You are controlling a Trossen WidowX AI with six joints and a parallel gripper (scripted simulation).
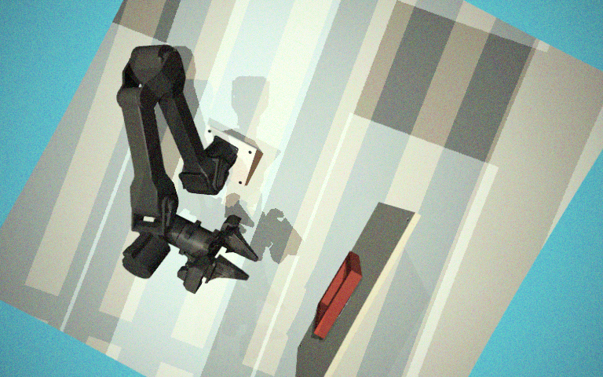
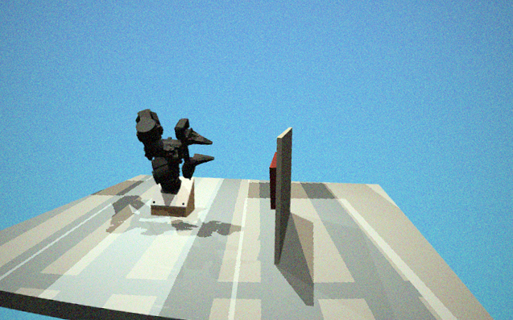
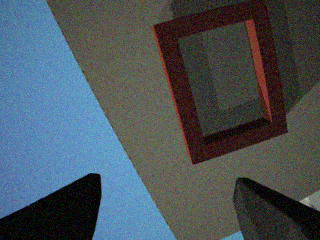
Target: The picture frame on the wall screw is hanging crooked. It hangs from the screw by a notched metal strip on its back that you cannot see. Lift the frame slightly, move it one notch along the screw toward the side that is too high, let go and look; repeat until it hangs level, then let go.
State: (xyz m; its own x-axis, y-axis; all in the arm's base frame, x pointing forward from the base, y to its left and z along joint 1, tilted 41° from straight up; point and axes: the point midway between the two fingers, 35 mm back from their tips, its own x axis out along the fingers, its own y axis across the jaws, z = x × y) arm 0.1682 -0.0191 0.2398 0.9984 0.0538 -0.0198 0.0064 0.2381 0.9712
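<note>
The red picture frame [image 1: 338, 305] [image 2: 273, 169] [image 3: 180, 85] hangs on the grey upright wall panel [image 1: 386, 231] [image 2: 284, 175] [image 3: 125, 100]. In the wrist view its sides are turned clockwise against the panel's straight edges, and its right side looks higher than its left. The screw and notched strip are hidden. My gripper [image 1: 253, 268] [image 2: 212, 151] [image 3: 168, 178] is open and empty, a clear gap in front of the panel. In the wrist view its fingertips show below the frame's level, one off the panel's left edge and one below the frame; neither touches it.
The panel stands upright on the striped floor slab [image 1: 533, 146] [image 2: 432, 300]. The arm's pale base block [image 1: 246, 164] [image 2: 189, 200] sits behind the gripper. The panel's left edge and a lower edge show in the wrist view. Shadows of the arm lie beside the base.
</note>
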